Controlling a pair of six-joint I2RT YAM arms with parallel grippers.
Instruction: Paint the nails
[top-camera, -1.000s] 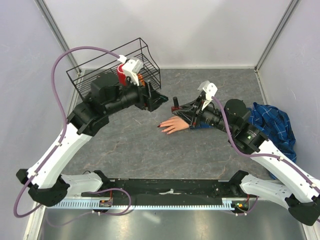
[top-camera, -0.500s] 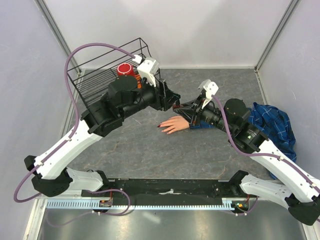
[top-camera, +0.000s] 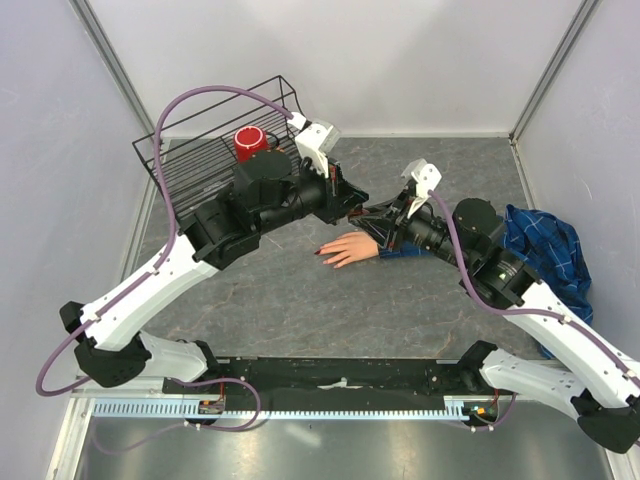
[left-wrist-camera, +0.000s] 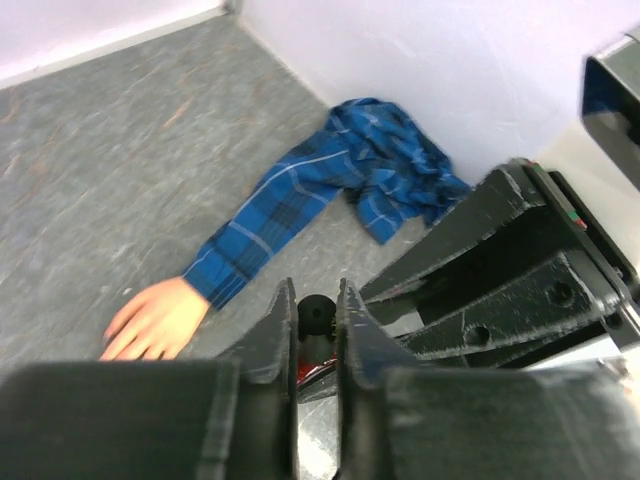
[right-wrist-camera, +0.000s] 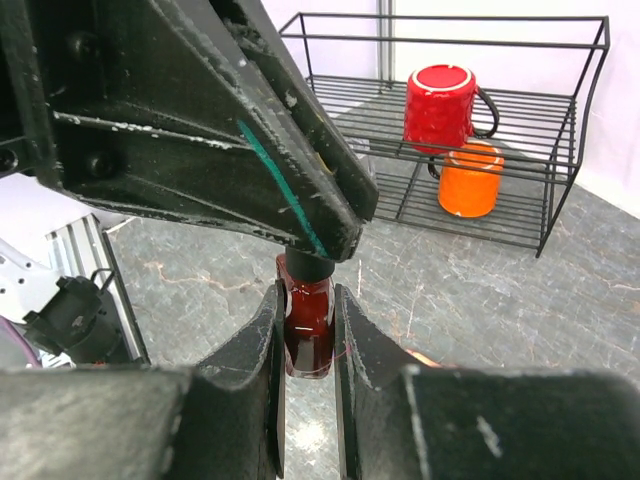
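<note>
A small dark red polish bottle (right-wrist-camera: 308, 322) is upright, and my right gripper (right-wrist-camera: 307, 292) is shut on its glass body. From above, my left gripper (left-wrist-camera: 317, 297) is shut on the bottle's black cap (left-wrist-camera: 318, 312). The two grippers meet just behind the peach fake hand (top-camera: 349, 248), which lies palm down with a blue plaid cuff (top-camera: 392, 250). The nails (top-camera: 321, 251) show only as tiny dark tips at the fingers' left end. In the left wrist view the hand (left-wrist-camera: 155, 318) lies to the lower left, its nails too small to make out.
A black wire rack (top-camera: 205, 160) stands at the back left with a red mug (right-wrist-camera: 440, 105) and an orange mug (right-wrist-camera: 470, 180) in it. The plaid shirt (top-camera: 545, 245) is bunched at the right by the wall.
My left arm swung right from the rack to the bottle, and its jaws went from open to shut on the cap. The right arm held the bottle still.
</note>
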